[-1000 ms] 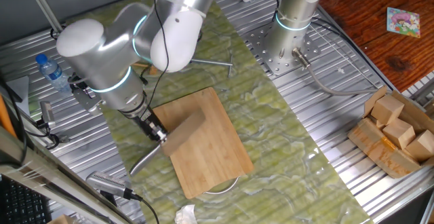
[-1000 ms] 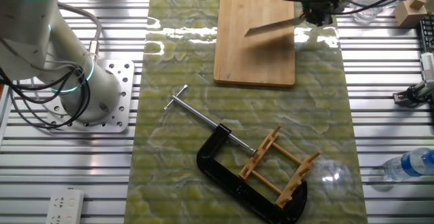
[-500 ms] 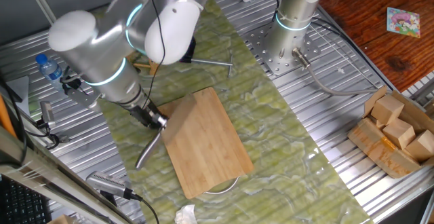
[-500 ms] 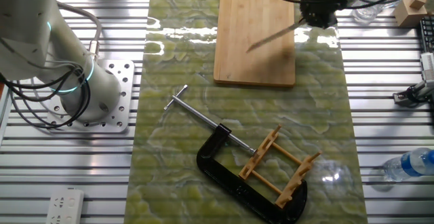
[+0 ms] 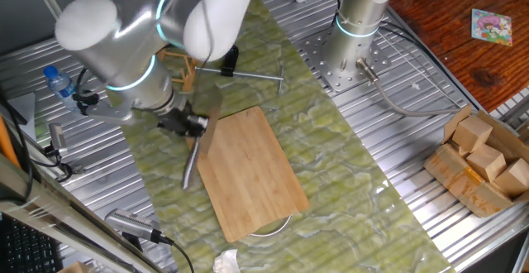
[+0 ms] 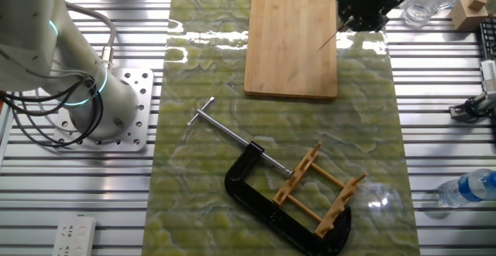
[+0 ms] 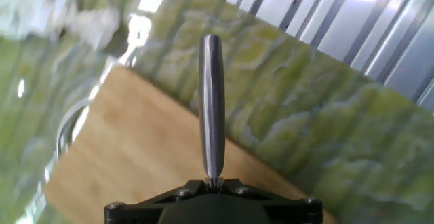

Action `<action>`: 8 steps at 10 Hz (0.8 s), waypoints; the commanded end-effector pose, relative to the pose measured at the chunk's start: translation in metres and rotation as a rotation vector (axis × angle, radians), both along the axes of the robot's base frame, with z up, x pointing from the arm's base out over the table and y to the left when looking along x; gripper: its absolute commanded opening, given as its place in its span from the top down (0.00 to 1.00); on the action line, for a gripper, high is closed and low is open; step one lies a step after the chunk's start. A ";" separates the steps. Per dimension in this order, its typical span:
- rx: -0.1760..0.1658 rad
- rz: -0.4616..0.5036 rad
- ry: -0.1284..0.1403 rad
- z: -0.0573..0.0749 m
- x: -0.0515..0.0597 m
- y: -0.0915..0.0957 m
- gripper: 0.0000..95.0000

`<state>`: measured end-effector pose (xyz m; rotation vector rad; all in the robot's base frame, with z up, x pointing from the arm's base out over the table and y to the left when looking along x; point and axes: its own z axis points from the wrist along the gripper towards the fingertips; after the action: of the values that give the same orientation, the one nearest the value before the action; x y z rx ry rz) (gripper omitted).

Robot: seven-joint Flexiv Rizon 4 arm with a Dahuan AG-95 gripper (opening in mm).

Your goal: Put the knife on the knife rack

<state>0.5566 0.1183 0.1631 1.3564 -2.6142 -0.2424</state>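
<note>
gripper (image 5: 192, 125) clamped on knife (image 5: 193, 159), held above table | handle seen pointing away in hand view | knife rack (image 6: 319, 191) well apart, beside black C-clamp (image 6: 267, 202)

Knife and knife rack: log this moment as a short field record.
knife: cleaver, lifted off the bamboo cutting board, silver handle sticking out past the fingers
gripper: shut on the knife, at the board's edge
knife rack: wooden dowel rack, no knife in it, sitting in the jaws of the black C-clamp
surface: green marbled mat
task state: knife not yet on the rack
</note>
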 end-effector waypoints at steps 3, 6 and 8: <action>-0.032 0.319 -0.017 0.010 -0.025 -0.024 1.00; -0.030 0.326 -0.019 0.008 -0.016 -0.013 1.00; -0.061 0.294 -0.011 0.008 -0.016 -0.013 1.00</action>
<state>0.5415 0.1060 0.1713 1.7505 -2.3342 -0.1145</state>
